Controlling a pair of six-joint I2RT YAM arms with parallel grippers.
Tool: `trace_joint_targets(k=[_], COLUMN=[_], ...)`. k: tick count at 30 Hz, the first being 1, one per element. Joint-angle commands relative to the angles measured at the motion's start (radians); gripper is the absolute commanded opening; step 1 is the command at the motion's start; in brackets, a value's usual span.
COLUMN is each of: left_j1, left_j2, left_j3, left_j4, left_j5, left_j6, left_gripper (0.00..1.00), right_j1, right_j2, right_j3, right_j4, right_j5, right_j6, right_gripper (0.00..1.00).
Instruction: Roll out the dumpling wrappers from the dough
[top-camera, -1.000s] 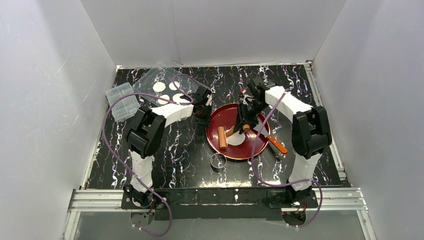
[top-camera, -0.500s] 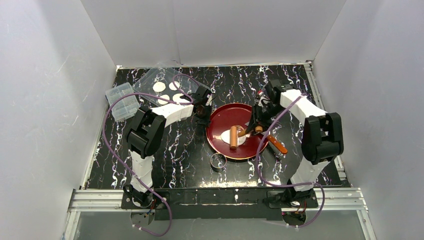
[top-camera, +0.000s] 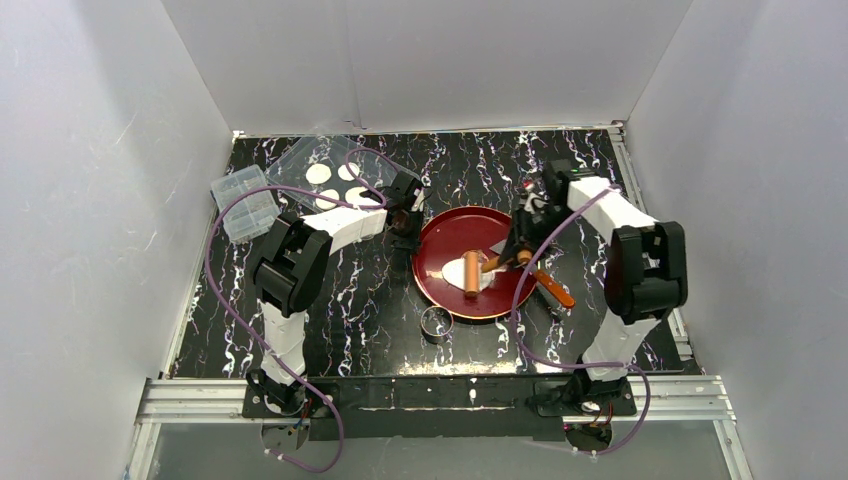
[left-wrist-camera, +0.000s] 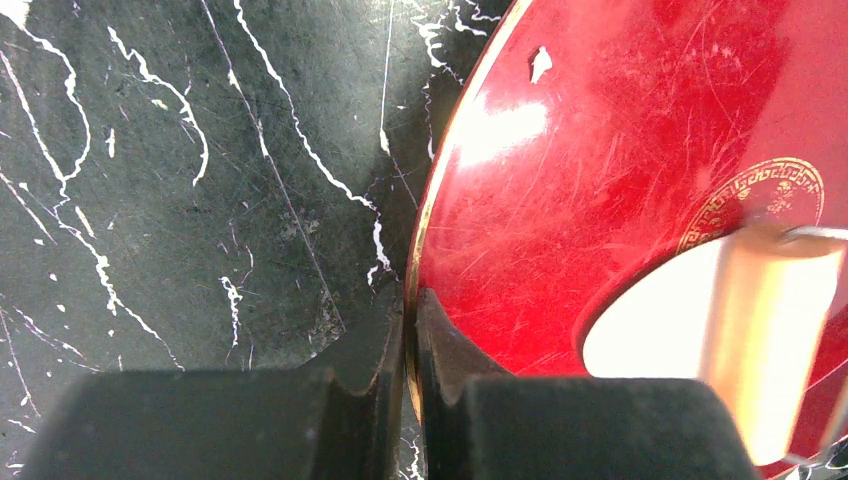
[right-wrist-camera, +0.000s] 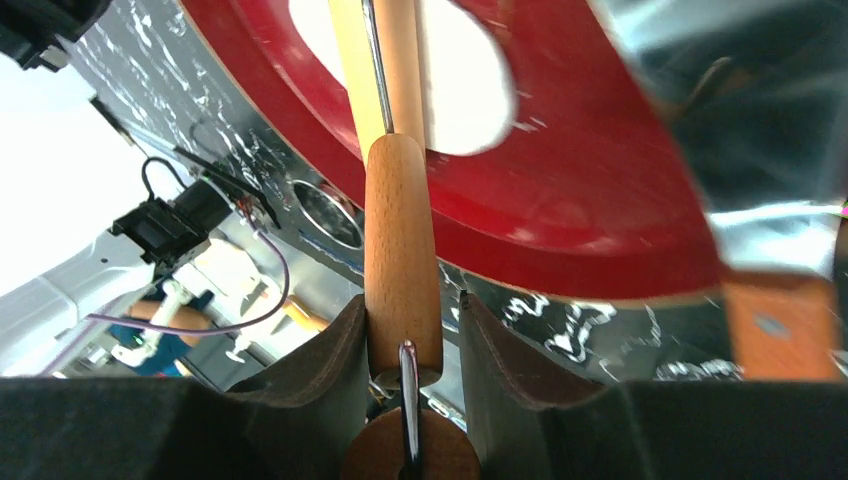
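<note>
The dough (top-camera: 457, 271) is a flattened white patch on the red plate (top-camera: 450, 232). A wooden roller (top-camera: 470, 274) lies across it. My right gripper (top-camera: 519, 250) is shut on the roller's handle (right-wrist-camera: 402, 250), at the plate's right side. In the right wrist view the dough (right-wrist-camera: 470, 80) lies under the roller, beyond my gripper (right-wrist-camera: 405, 305). My left gripper (top-camera: 405, 222) is shut on the plate's left rim (left-wrist-camera: 440, 200); its jaws (left-wrist-camera: 410, 310) pinch the gold edge, with dough (left-wrist-camera: 650, 335) to the right. Several round dumpling wrappers (top-camera: 320, 173) lie on a clear lid at the back left.
A small metal ring (top-camera: 435, 322) stands in front of the plate and also shows in the right wrist view (right-wrist-camera: 325, 212). An orange-handled tool (top-camera: 553, 288) lies right of the plate. A clear plastic box (top-camera: 244, 203) sits at the far left.
My right gripper has drawn the roller rightwards across the plate, from the left part onto the dough. The left gripper has stayed on the plate's rim.
</note>
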Motion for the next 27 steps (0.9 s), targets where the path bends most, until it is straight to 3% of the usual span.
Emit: trace_joint_targets(k=[1,13,16,22,27], left_j1=[-0.013,-0.013,-0.013,-0.013,-0.013], left_j2=[0.02,0.019,0.019,0.024,0.022], left_j3=[-0.046,-0.042,-0.04,-0.028,-0.032], left_j4=[-0.091,-0.097,-0.098,-0.102,-0.098], left_j5=[-0.066,-0.072,-0.074,-0.068,-0.066], left_j6=[0.05,0.054,0.054,0.051,0.05], left_gripper=[0.0,0.0,0.0,0.0,0.0], right_j1=[-0.087,0.064,0.036,-0.14,-0.098], right_j2=[-0.002,0.152,0.121,0.005,0.017], right_j3=[-0.063,-0.014,-0.023,-0.116,-0.098], right_j4=[-0.107,0.029,-0.019,-0.062,-0.033], right_j5=[0.372,0.16,0.258,0.351,0.343], right_j6=[-0.064,0.04,0.009,-0.067,-0.026], right_gripper=[0.01,0.01,0.01,0.01,0.01])
